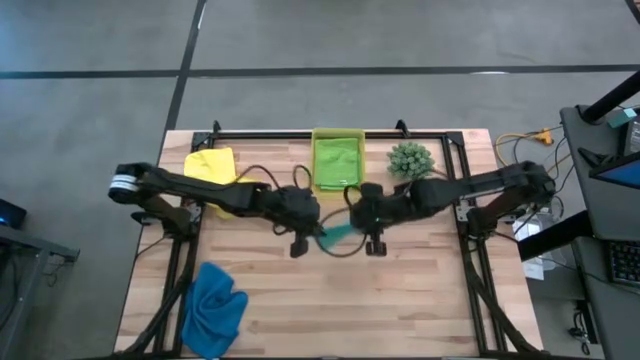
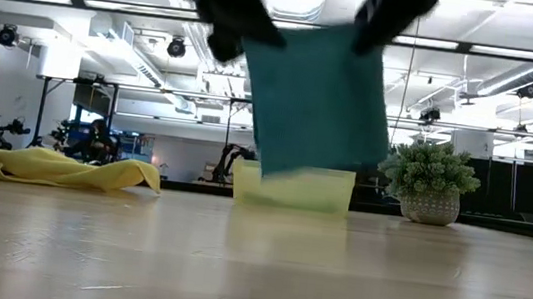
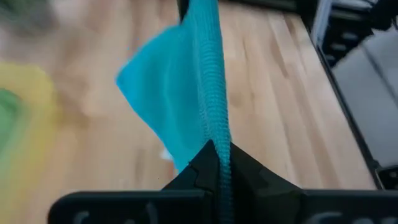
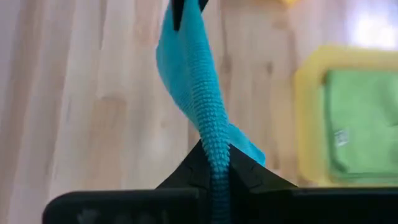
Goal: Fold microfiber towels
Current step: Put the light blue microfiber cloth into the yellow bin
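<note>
A teal towel hangs spread between my two grippers over the table's middle, and shows in the high view as a narrow strip. My left gripper is shut on its upper left corner. My right gripper is shut on its upper right corner. A yellow towel lies crumpled at the far left. A lime green towel lies in the bin. A royal blue towel lies bunched near the front left edge. My left gripper pinches the teal towel's top edge at one corner between its two fingers, slanting down from the table's left. The edge runs stretched to the other gripper. The cloth hangs below, its lower edge apparently clear of the table. My right gripper pinches the opposite corner of the same top edge between its two fingers, slanting down from the table's right. The edge runs from its fingers straight to the left gripper. The cloth hangs below the hold.
A translucent yellow-green bin stands at the far middle, behind the hanging towel. A small spiky green plant stands to its right. Bare wood lies across the table's near middle and right.
</note>
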Available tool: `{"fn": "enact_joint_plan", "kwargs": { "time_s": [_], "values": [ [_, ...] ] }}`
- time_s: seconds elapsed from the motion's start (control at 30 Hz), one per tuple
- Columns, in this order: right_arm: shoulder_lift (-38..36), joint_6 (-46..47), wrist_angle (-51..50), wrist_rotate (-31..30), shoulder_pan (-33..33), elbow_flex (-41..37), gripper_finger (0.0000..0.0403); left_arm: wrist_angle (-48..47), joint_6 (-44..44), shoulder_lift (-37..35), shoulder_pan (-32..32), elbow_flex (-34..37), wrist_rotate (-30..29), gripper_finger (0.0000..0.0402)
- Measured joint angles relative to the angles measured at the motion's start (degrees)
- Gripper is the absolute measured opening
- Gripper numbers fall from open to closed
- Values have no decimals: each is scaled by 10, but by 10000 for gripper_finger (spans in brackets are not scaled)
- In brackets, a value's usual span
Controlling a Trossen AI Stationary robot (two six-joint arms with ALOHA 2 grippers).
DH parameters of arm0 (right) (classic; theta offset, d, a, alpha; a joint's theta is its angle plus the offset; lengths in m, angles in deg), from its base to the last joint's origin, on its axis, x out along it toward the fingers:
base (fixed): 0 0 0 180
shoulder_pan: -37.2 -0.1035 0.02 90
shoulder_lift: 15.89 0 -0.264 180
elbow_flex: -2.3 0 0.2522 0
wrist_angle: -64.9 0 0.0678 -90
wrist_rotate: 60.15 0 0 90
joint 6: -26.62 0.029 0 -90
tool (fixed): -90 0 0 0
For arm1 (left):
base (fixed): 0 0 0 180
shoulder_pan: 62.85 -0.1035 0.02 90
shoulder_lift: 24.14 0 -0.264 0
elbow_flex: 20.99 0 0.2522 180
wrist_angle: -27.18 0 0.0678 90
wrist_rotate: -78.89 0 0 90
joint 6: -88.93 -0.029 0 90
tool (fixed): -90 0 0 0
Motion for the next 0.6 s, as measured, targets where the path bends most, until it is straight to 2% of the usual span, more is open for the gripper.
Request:
{"fn": "enact_joint_plan", "kwargs": {
  "time_s": [0.2, 0.33, 0.5, 0.6],
  "values": [
    [-2, -46, -78, -22, 46, 111, 9, -55, -81, -78, 0, -37, -127, 0],
    [-2, -87, -101, -15, 86, 148, 9, -93, -133, -102, -9, -67, -194, 0],
    [-1, -142, -102, 38, 146, 157, 9, -168, -166, -94, -48, -110, -209, 0],
    [6, -171, -105, 43, 179, 156, 9, -171, -218, -78, -83, -113, -207, 0]
  ]
}}
